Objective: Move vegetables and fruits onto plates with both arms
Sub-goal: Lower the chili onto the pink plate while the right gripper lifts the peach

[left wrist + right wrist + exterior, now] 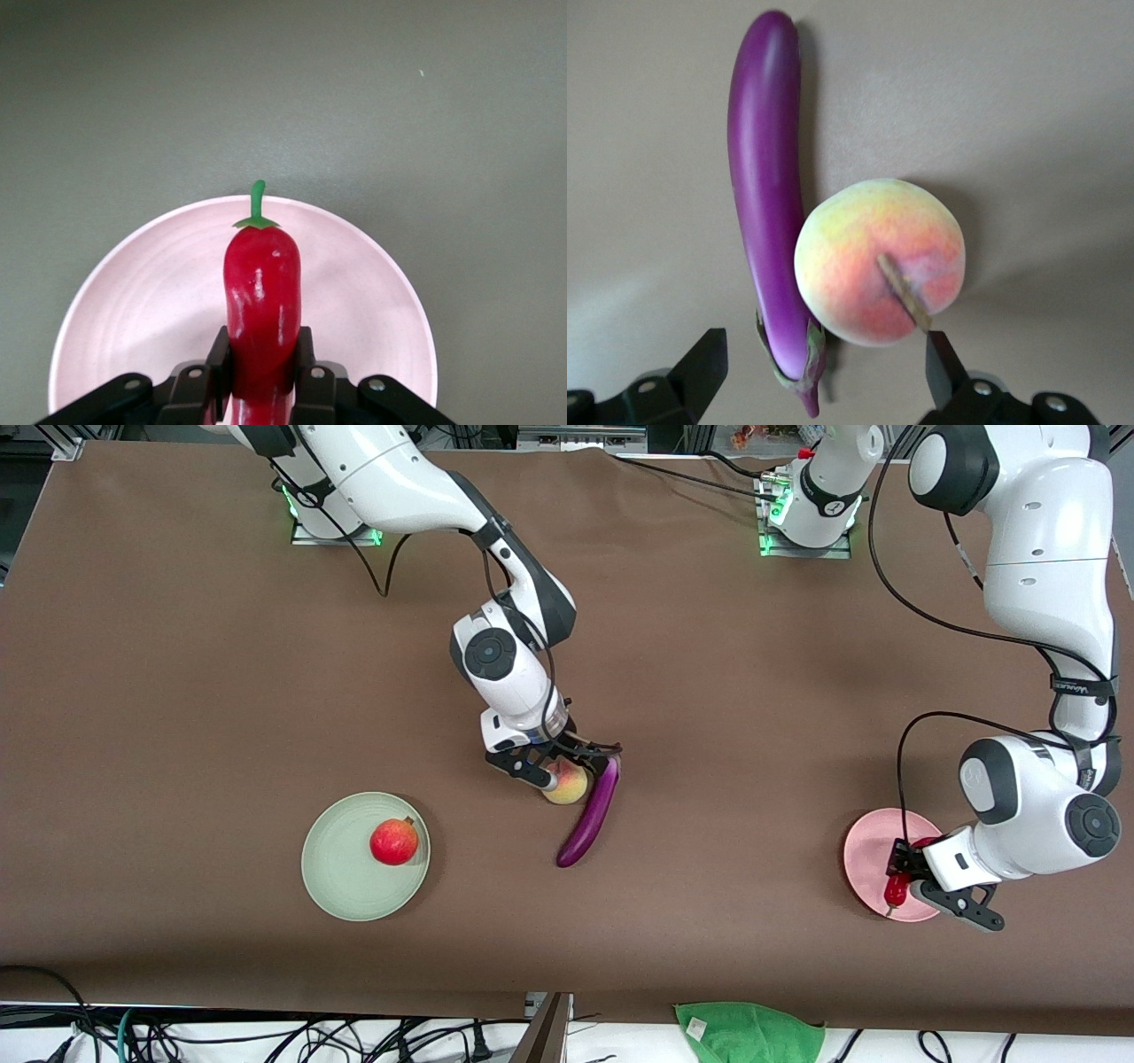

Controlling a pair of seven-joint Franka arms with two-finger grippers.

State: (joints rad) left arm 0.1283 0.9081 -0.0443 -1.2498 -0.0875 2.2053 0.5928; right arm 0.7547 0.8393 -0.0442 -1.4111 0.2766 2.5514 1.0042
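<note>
The red chili pepper [262, 292] is clamped between the fingers of my left gripper [262, 367], green stem pointing away, over the pale pink plate [133, 310]. In the front view that gripper [899, 879] and the chili pepper [897, 887] hang over the pink plate [864, 859] at the left arm's end. My right gripper [567, 766] is open over the peach [569, 784] and the stem end of the purple eggplant [592, 815] mid-table. Its jaws straddle the peach [877, 257] and the eggplant [766, 177], which touch. A red pomegranate-like fruit [394, 841] sits on the pale green plate [341, 886].
A green cloth [749, 1032] lies off the brown table cover at the edge nearest the front camera. Cables run along that edge and near the arm bases.
</note>
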